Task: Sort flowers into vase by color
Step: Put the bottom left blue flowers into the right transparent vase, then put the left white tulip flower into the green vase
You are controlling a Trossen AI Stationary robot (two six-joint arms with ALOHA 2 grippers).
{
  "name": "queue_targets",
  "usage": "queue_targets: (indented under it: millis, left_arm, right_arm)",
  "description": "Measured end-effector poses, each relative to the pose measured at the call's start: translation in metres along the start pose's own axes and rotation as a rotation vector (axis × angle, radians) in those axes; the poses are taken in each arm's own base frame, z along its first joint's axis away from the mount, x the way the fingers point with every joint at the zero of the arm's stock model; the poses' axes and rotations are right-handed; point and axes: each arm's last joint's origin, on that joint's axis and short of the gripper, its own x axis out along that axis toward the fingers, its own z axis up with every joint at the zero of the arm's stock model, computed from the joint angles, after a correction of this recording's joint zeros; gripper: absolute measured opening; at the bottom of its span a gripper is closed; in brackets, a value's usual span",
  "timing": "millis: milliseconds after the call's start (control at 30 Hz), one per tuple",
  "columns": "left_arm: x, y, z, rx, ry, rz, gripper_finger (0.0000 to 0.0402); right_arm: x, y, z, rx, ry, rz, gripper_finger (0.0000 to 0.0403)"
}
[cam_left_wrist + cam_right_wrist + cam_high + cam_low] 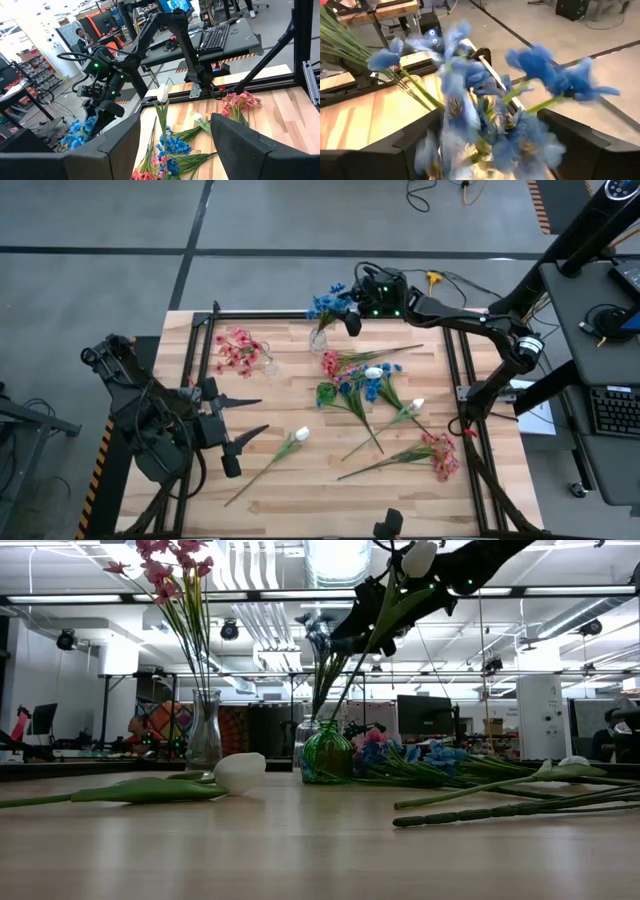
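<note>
Blue flowers [327, 304] blossom-clustered in vase; right claw [352, 320] open; left claw [238, 435] open.

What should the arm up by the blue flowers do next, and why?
Probably lift the right pincer straight up and away. Its fingers stand open around the blue flowers, whose stems already sit in the clear vase at the table's far edge. More sprigs, such as the white flower, lie loose on the table.

Robotics lab — monitors [428, 716], ceiling ducts [338, 558]
</note>
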Motion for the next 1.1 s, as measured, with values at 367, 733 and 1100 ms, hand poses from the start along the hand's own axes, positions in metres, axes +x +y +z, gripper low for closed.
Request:
queue_targets:
  millis: [367,733,1100]
  left_arm:
    - [0.002,-0.003,-0.011,-0.073,0.041,-0.006,0.0223]
    - [0.008,-0.02,-0.039,-0.158,0.112,-0.087,0.0223]
    - [0.017,-0.044,-0.051,-0.16,0.186,-0.163,0.0223]
  right_arm:
    - [-0.007,0.002,0.019,0.029,0.078,-0.001,0.0311]
    - [-0.024,0.007,0.042,0.085,0.205,-0.008,0.0312]
    - [-0.036,0.009,0.049,0.097,0.274,-0.055,0.0313]
